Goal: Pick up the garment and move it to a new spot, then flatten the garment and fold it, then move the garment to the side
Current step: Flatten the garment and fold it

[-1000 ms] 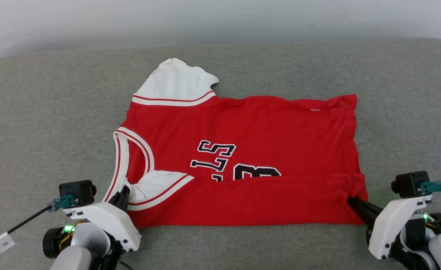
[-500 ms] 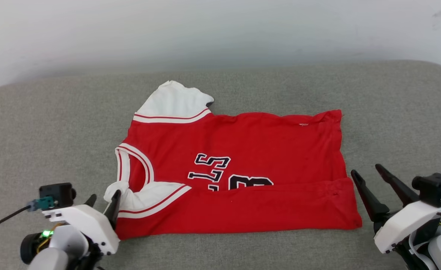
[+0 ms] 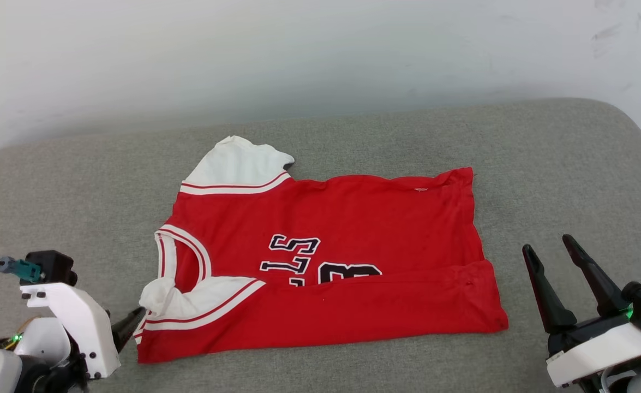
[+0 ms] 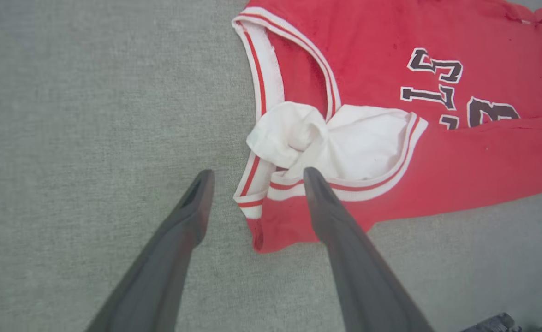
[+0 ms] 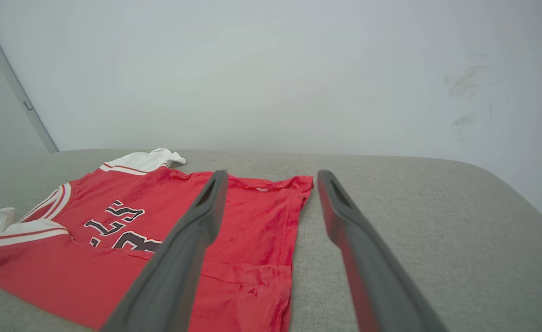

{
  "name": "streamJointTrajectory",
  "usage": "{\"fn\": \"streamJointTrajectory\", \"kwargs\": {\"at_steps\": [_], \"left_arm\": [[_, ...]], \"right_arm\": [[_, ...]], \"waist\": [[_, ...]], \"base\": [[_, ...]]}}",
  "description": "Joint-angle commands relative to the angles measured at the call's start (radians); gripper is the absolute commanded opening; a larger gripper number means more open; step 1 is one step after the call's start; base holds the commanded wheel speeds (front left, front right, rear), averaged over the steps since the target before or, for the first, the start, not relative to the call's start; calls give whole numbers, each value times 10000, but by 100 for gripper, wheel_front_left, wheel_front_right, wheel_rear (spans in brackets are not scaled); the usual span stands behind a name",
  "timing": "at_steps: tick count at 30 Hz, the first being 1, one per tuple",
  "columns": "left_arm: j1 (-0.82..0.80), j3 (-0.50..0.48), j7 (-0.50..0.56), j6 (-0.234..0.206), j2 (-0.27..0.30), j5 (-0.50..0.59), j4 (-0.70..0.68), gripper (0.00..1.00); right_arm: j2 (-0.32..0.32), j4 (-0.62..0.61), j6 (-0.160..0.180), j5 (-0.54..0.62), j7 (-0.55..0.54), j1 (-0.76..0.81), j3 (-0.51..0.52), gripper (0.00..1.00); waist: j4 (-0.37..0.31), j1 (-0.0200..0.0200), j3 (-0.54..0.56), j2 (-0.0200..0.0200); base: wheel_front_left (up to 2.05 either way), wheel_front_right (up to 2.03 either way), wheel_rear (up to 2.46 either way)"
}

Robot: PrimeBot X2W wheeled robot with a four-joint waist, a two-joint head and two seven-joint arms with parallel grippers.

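Both grippers have released the garment (image 3: pixel 320 262). Left gripper (image 4: pixel 257 174): fingers spread, tips at its collar-end near corner. Right gripper (image 3: pixel 547 243): fingers spread, drawn back beside its hem-end near corner. Garment lies flat on the grey cushion (image 3: pixel 571 164), near long edge folded over the lettering (image 3: pixel 293 256). Judgement: first fold set; far edge with the white sleeve (image 3: pixel 235 166) remains to fold.

Garment (image 3: pixel 364 218) lettering (image 3: pixel 293 255) half-hidden under folded edge, seemingly.
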State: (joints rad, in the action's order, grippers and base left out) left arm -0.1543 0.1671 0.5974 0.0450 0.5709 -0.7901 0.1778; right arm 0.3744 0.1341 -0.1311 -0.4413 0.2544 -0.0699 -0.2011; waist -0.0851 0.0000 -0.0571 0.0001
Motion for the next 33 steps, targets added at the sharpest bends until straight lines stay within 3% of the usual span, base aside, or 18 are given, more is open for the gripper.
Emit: {"fn": "streamJointTrajectory", "kwargs": {"at_steps": [1,5,14,15,16,17,18,21,26,33], "left_arm": [[139,-9,415,-84,34,-272,-28,100],[462,-74,1572,-532,154,-827,-15,100],[317,149,1420,-736,-470,-970,677,100],[281,237,1412,-746,-608,-933,781,50],[244,319,1323,-748,-718,-874,880,38],[247,415,1294,-719,-841,-866,984,10],[298,509,1317,-695,-988,-927,1094,0],[321,630,1030,-619,-1256,-824,1286,0],[150,596,35,-454,-1346,-472,1274,0],[-208,587,-1149,-539,-1263,287,112,0]], "right_arm": [[-104,-179,7,115,-13,202,82,100],[-440,-647,7,353,-189,351,273,100],[-614,-958,7,172,-462,172,533,100],[-544,-1011,7,134,-475,134,563,100],[-482,-1031,7,35,-546,133,572,100],[-413,-1050,7,-60,-605,143,580,100],[-354,-1090,7,-209,-683,131,643,100],[-124,-1153,7,-774,-1182,97,811,100],[516,-1037,7,-1815,-3004,-15,1207,100],[1183,-717,6,-2612,-7189,-68,1809,100]], "waist": [[-75,0,-82,-1],[-370,0,-426,-1],[-717,0,-1315,-1],[-712,0,-1358,-1],[-703,0,-1384,-1],[-693,0,-1404,-1],[-678,0,-1420,-1],[-577,0,-1443,-1],[-255,0,-1391,-1],[409,0,-1416,-1]], "base": [[0,0,0],[0,0,0],[0,0,0],[0,0,0],[0,0,0],[0,0,0],[0,0,0],[0,0,0],[0,0,0],[0,0,0]]}}
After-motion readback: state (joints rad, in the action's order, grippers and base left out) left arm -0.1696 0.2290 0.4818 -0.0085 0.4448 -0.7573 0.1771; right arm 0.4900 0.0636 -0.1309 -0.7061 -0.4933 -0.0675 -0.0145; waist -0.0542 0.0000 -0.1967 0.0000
